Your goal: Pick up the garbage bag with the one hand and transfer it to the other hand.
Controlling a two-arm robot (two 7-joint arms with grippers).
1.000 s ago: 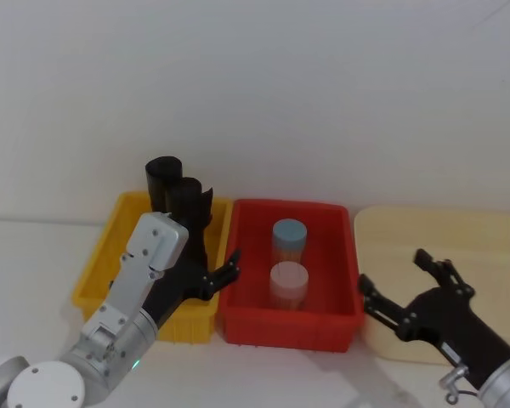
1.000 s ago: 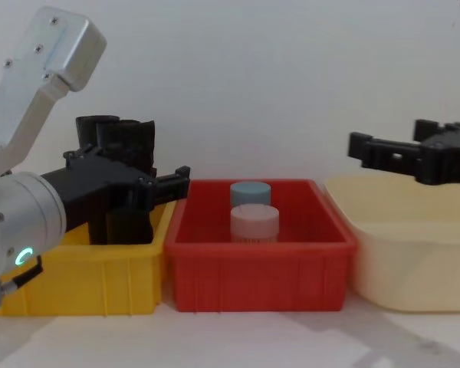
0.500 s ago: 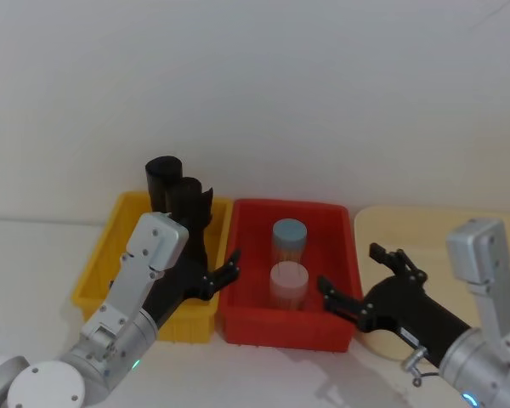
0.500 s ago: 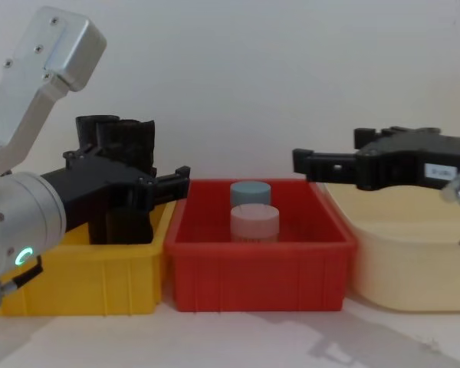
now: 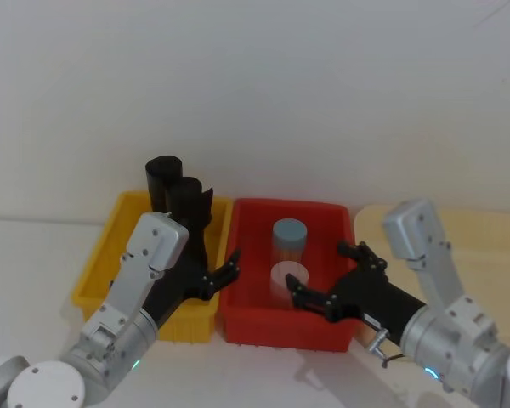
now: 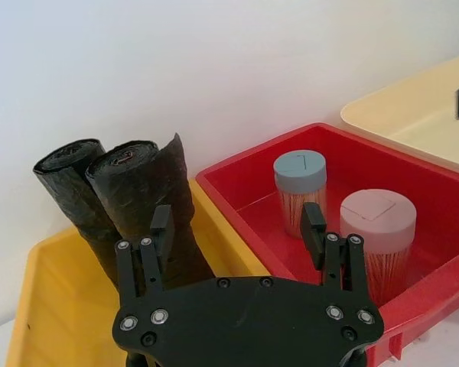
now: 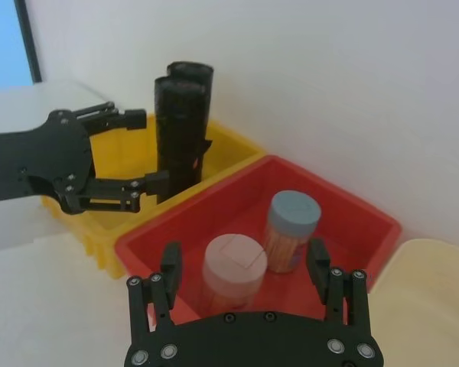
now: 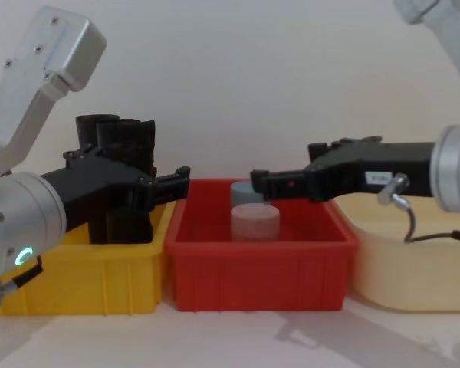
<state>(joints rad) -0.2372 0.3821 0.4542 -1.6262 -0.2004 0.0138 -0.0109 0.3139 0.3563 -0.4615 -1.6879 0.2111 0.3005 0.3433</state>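
The garbage bag (image 5: 191,212) is the thick black roll with a ragged top, standing upright in the yellow bin (image 5: 98,276); it also shows in the left wrist view (image 6: 149,202) and the right wrist view (image 7: 180,130). A slimmer black roll (image 5: 161,180) stands right behind it. My left gripper (image 5: 211,259) is open at the bag's near side, fingers level with its lower half and not closed on it (image 8: 126,175). My right gripper (image 5: 319,274) is open over the red bin (image 5: 323,327), just above the jars (image 8: 284,167).
Inside the red bin are a blue-lidded jar (image 5: 289,234) and a pale-lidded jar (image 5: 287,279). A cream tray (image 5: 484,234) lies at the right. The white wall rises close behind the bins.
My right arm has swung left from above the cream tray to above the red bin, still open. The left gripper and the bag have not moved.
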